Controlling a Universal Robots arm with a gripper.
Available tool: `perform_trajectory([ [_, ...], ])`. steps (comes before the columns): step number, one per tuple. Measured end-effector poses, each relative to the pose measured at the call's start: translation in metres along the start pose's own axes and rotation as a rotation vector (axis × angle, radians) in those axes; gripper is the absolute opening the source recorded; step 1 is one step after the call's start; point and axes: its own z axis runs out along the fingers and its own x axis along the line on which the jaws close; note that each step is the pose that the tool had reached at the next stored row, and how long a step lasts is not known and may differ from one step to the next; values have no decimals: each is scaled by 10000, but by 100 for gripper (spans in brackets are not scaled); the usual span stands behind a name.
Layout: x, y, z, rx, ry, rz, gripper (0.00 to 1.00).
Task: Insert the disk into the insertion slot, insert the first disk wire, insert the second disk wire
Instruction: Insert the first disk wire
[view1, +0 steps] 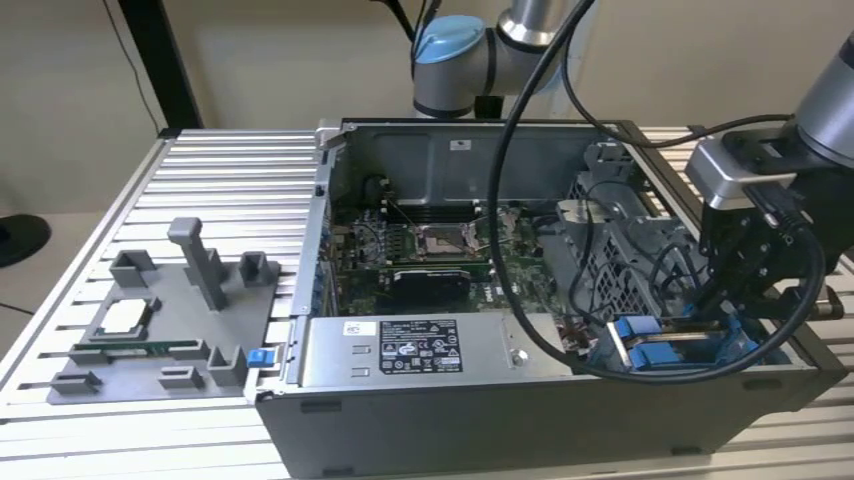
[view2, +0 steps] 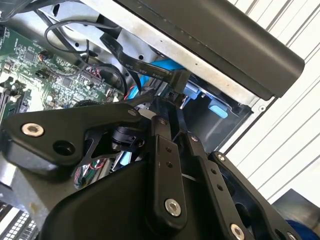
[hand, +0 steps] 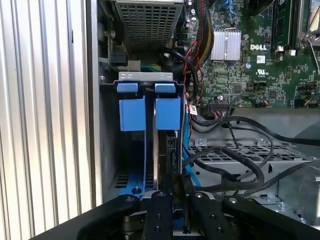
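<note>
Disk (hand: 167, 150) is seen edge-on, seated in insertion slot (hand: 145, 76) between blue rails (hand: 132, 115). Gripper (hand: 175, 196) is held right over its exposed edge, presumably for connector access; black wire (view2: 145, 70) is draped alongside. Gripper is ordered closed; whether it holds the disk cannot be told.

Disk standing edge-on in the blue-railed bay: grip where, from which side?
Grip the silver hard disk in its blue carrier by its exposed narrow edge, pinching across the flat faces, straight in through the open mouth of the blue-railed drive bay. It stands on edge between the rails, and black cables crowd one flank, so a side approach looks blocked.
</note>
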Motion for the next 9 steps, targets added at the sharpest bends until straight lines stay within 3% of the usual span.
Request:
perform_trajectory([
  [9, -13, 1, 10, 32, 12, 409, 0],
])
